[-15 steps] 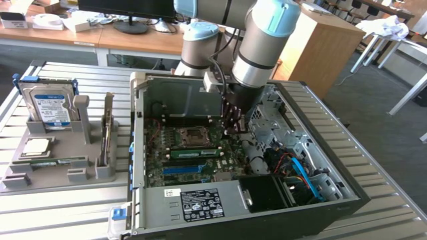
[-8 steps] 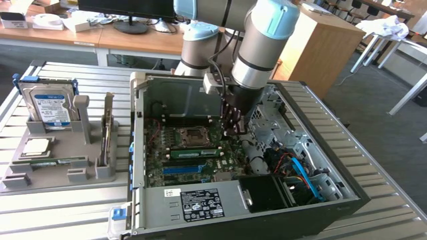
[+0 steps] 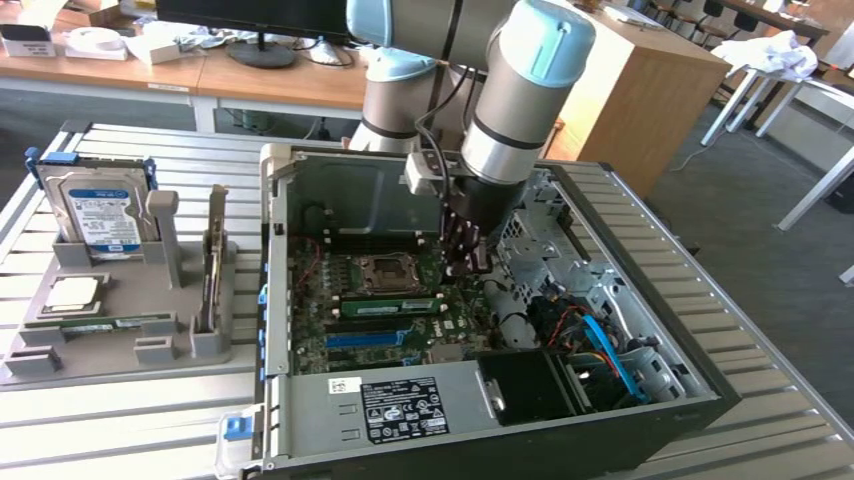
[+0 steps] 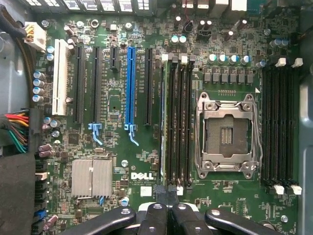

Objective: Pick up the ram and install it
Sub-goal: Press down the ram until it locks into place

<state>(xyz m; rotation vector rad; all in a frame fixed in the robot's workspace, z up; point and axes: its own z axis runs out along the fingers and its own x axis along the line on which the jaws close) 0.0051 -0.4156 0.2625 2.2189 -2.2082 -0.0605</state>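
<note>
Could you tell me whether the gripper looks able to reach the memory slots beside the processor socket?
Probably yes: the gripper, shut, hangs inside the open case right over the slots, with no cable or card across them.

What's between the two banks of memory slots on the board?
The open processor socket, between one bank and the other bank; the wrist view shows it.

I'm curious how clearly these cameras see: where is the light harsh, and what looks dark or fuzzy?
Exterior view: daylight washes out the slatted table top at its left edge, while the computer case stays shadowy around the power supply. Wrist view: the motherboard is evenly lit and crisp, the CPU socket shows slight metallic glare, and the close-up hand looks dark and soft.
</note>
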